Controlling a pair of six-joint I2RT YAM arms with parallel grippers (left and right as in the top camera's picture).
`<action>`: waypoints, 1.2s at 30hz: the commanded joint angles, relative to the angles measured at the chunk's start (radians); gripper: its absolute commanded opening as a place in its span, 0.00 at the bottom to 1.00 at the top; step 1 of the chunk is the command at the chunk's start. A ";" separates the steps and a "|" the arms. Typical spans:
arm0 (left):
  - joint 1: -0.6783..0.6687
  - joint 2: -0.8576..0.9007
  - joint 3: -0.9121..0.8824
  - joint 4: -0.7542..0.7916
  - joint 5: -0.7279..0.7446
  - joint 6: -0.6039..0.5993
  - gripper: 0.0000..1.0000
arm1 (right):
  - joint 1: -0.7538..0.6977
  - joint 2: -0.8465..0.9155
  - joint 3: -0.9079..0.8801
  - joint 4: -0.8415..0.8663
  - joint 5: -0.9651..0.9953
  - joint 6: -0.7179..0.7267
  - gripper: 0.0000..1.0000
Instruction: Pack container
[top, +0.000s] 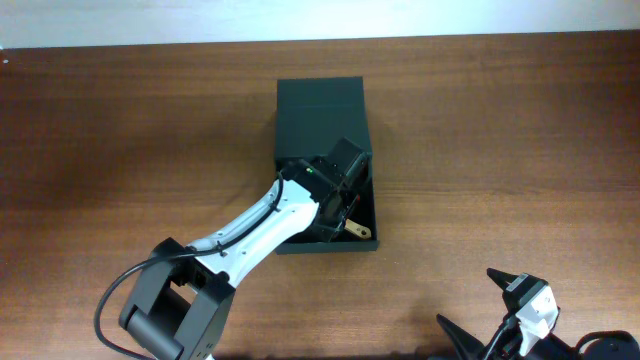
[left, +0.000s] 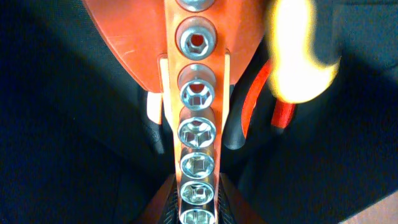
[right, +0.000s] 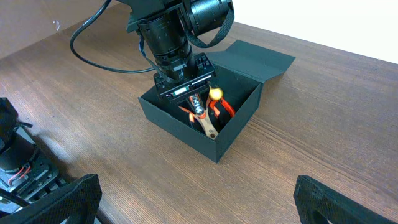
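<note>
1. The left claw (left: 196, 210) is pinching one end of a strip of sockets (left: 196, 130). Its fingers are nearly pressed together, with the strip running up between them from the bottom centre of the left wrist view.
2. It is holding the strip lengthwise and low inside the box (right: 180, 130). This is probably so that the long piece goes down flat instead of jamming across the walls.
3. An orange tool (left: 124, 43) is lying under the strip at the upper centre of that view; I cannot tell what kind. A blurred yellow knob (left: 301, 62) is showing at the upper right, and red grips (left: 283, 115) are peeking out just below it.
4. The box is sitting in the middle of the overhead view. Its lid flap is folded back toward the top of the frame, which is leaving the mouth free for the arm to reach in.
5. The strip is not yet let go, so the packing looks only partly done.
6. The right claw (right: 196, 186) is spread wide and gripping nothing. It is hanging over the table (top: 120, 130) at the lower right of the overhead view, well apart from the box and apparently parked out of the way.
</note>
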 joint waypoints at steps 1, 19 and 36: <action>0.002 -0.009 -0.009 0.003 -0.011 -0.042 0.20 | 0.003 -0.006 -0.003 0.003 -0.006 0.002 0.99; 0.045 -0.204 -0.008 0.026 -0.061 0.296 0.70 | 0.003 -0.006 -0.003 0.003 -0.006 0.002 0.99; 0.269 -0.753 0.004 -0.023 -0.057 1.346 0.99 | 0.003 -0.006 -0.003 0.003 -0.006 0.002 0.99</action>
